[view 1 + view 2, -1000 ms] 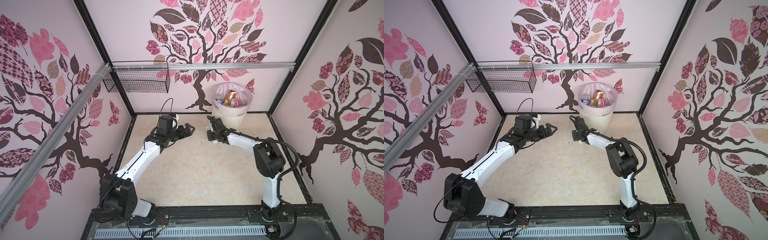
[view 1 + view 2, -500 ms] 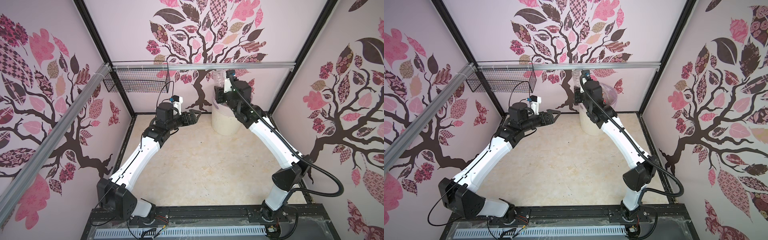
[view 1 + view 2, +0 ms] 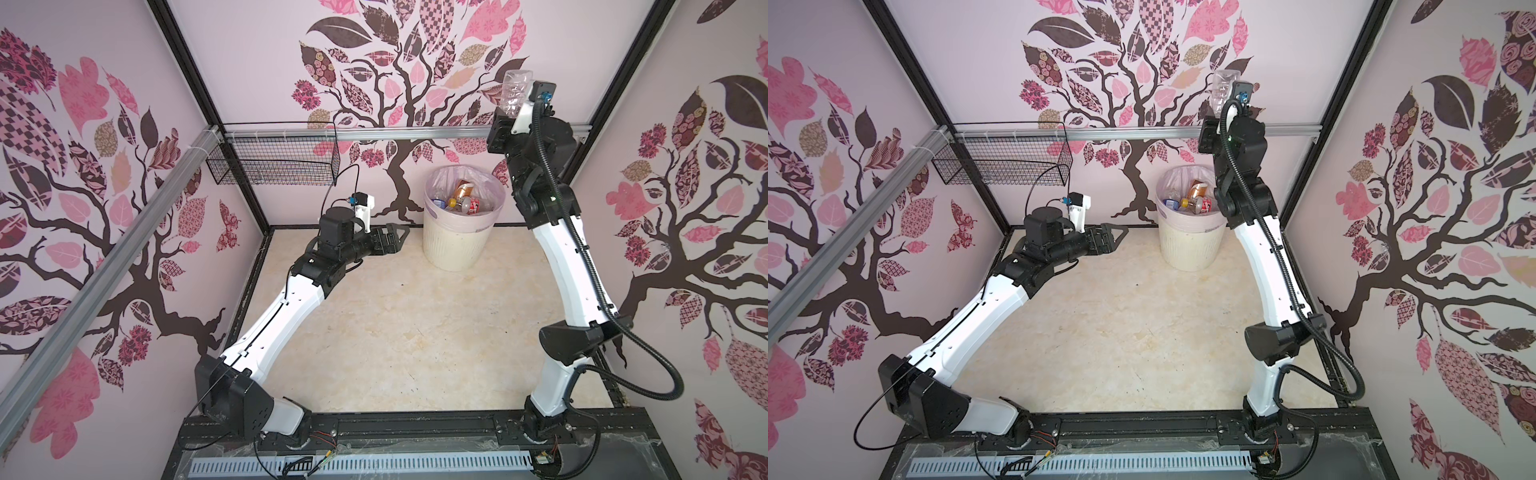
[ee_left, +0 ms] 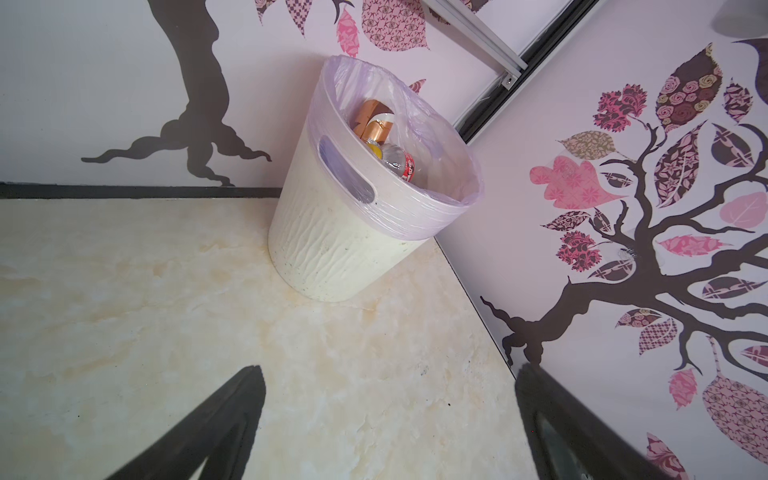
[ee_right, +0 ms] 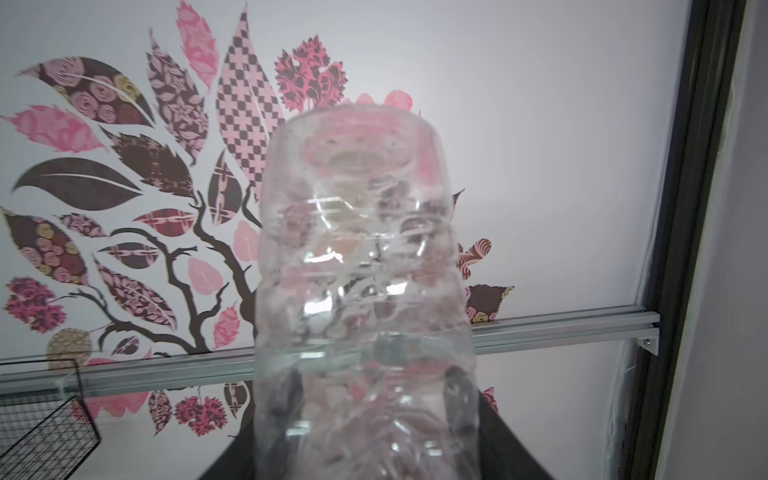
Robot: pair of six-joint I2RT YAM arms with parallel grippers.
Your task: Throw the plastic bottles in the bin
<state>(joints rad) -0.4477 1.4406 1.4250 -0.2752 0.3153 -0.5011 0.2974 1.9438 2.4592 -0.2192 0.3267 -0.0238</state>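
Right hand [image 3: 512, 111] is gripping the clear bottle [image 3: 516, 89] by its lower end, high up near the back wall [image 3: 257, 62], above and slightly right of the bin [image 3: 457, 249]. Bin is sitting at the desk's [image 3: 415, 332] back edge. It is lined with a pink bag [image 3: 435, 183] and holding several bottles [image 3: 459, 201], one red-labelled, one brown. Desk middle is lying open between the arms. Bottle's long axis is standing near upright, base end up. Left hand [image 3: 392, 239] is hovering wide open, well above the desk, just left of the bin.

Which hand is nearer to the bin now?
Left. The left hand is well above the desk beside the bin, apart from it; the right hand is high above it, holding a clear bottle.
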